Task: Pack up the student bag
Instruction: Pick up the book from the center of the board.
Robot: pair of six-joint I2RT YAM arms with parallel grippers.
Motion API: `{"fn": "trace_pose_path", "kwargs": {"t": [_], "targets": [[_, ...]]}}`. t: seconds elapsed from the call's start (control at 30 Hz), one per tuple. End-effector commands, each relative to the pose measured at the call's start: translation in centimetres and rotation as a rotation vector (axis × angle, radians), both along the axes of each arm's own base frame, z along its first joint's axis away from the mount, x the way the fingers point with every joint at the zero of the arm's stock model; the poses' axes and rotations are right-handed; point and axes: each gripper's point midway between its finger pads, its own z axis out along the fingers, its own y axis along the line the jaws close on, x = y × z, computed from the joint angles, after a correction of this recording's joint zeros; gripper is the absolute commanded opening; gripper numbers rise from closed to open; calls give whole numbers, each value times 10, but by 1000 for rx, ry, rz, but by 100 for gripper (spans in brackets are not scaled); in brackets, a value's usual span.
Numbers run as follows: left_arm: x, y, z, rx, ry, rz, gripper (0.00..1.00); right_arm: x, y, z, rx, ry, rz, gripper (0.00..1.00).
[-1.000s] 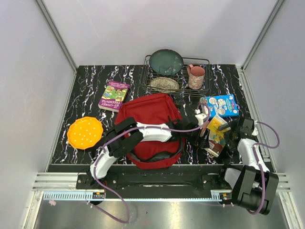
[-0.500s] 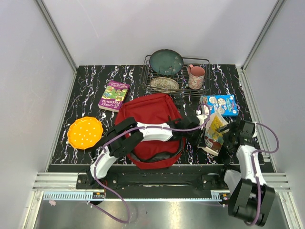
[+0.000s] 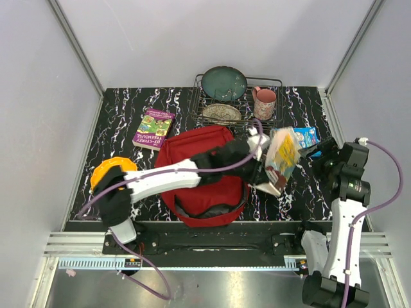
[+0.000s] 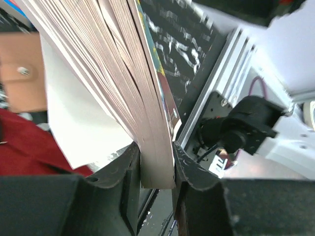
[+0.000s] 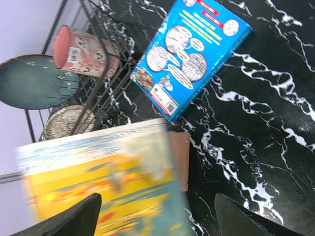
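The student bag [image 3: 192, 151], a big red backpack, lies mid-table with its opening toward the near edge. My left arm reaches across it, and the left gripper [image 3: 262, 168] is shut on a thick yellow-covered book [image 3: 282, 157], held tilted on edge just right of the bag. In the left wrist view both fingers [image 4: 129, 172] pinch the page block of the book [image 4: 98, 73], with the left gripper [image 4: 156, 169] clamped on its lower edge. My right gripper [image 3: 321, 153] hovers open to the right of the book, apart from it. The right gripper [image 5: 160, 219] looks down on the blurred book [image 5: 98, 196].
A blue box [image 3: 302, 138] lies behind the held book, and a brown board [image 5: 179, 160] lies under it. At the back a wire rack [image 3: 276, 82] holds a teal plate [image 3: 224, 83], a patterned dish [image 3: 221, 113] and a pink mug [image 3: 264, 102]. A purple-green book [image 3: 153, 128] and an orange disc [image 3: 106, 170] lie left.
The left gripper closed on the yellow book and lifted it up off the table. The right arm drew back to the right and rose, staying open.
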Motion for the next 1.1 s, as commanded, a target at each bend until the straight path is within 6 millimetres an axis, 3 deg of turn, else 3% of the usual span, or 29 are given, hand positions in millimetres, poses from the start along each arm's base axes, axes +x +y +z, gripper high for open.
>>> {"fn": "trace_pose_path", "kwargs": {"t": [0.0,0.07,0.1,0.23,0.33,0.43,0.63,0.77,0.8,0.93,0.97,1.0,1.07], "targets": [[33,40,139,-284,-251,140,0,-7,18,28,5,-28,121,100],[37,55,148,-297,-273,169,0,-3,34,44,50,-101,198,100],[33,65,164,-328,-292,178,0,-2,42,51,84,-138,230,100],[31,88,171,-329,-313,211,0,-3,92,107,252,-416,515,100],[26,100,169,-339,-315,225,0,-10,102,129,272,-515,579,100],[22,111,165,-341,-316,235,0,-12,111,135,312,-551,662,100],[19,124,173,-374,-344,257,0,-5,122,119,403,-500,710,100],[17,125,177,-383,-349,249,0,4,147,89,359,-396,755,100],[16,125,178,-385,-348,246,0,4,161,79,384,-358,787,100],[12,125,178,-398,-337,230,0,13,182,73,402,-385,826,100],[10,124,179,-402,-336,220,0,15,186,61,444,-354,818,100],[6,123,179,-408,-330,197,0,21,191,75,444,-451,841,100],[3,121,178,-428,-326,184,0,27,198,65,493,-422,839,100]]}}
